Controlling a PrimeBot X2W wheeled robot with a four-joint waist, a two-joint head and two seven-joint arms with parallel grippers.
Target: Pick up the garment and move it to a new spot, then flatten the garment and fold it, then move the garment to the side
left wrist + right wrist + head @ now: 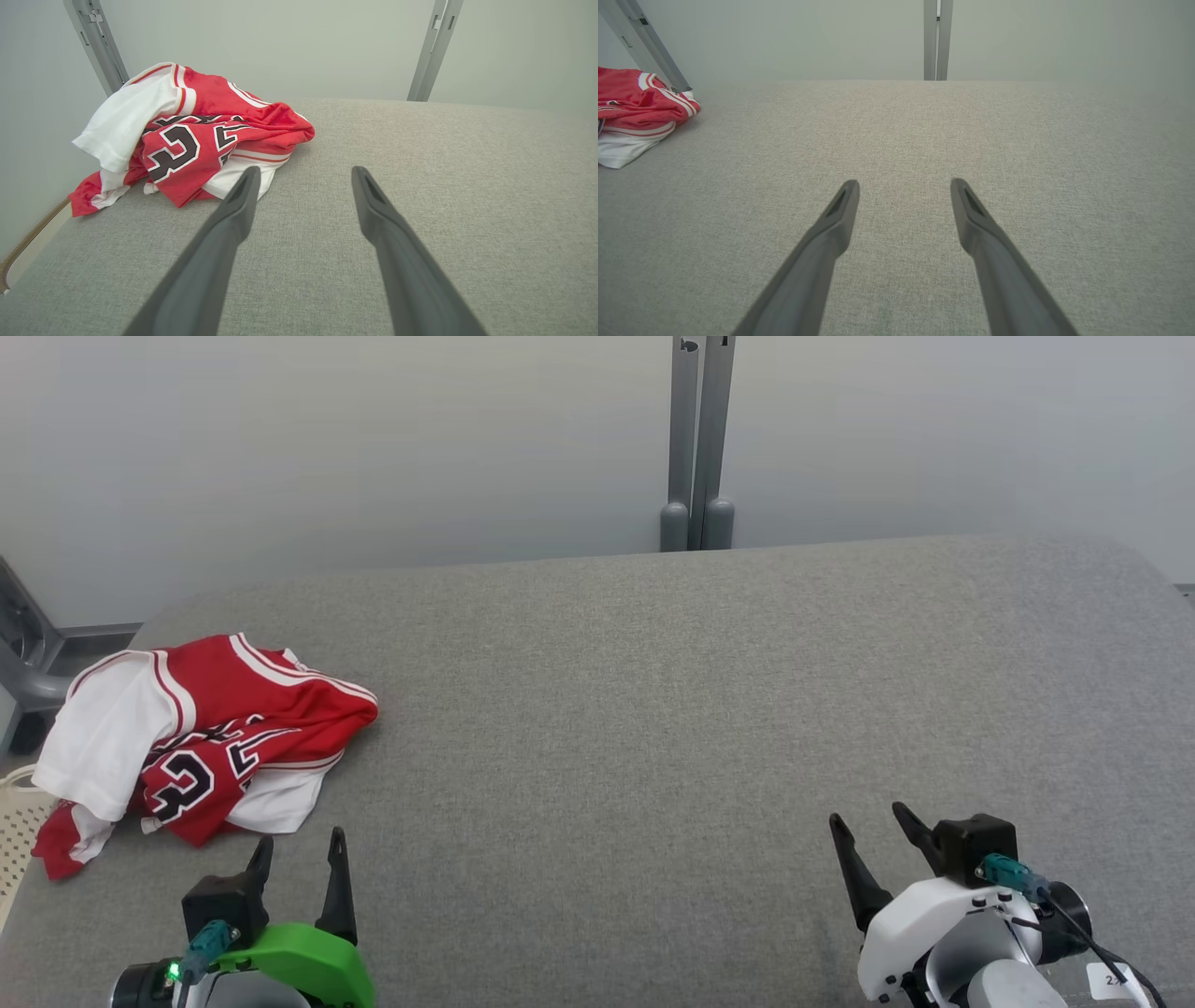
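Note:
The garment [201,737] is a red and white jersey with black numerals, crumpled in a heap at the left edge of the grey table [653,709]. One corner of it hangs over the table's left side. My left gripper [301,840] stands open just in front of the heap, apart from it. In the left wrist view the garment [196,135] lies ahead and to the left of the left gripper [306,175], whose jaws hold nothing. My right gripper [868,817] is open near the table's front right, far from the garment [640,116]. The right gripper [903,186] is over bare cloth.
A grey metal post [698,443] stands behind the table's far edge against a pale wall. A pale perforated basket [19,821] sits beside the table at the left. More grey frame legs [23,653] show at the far left.

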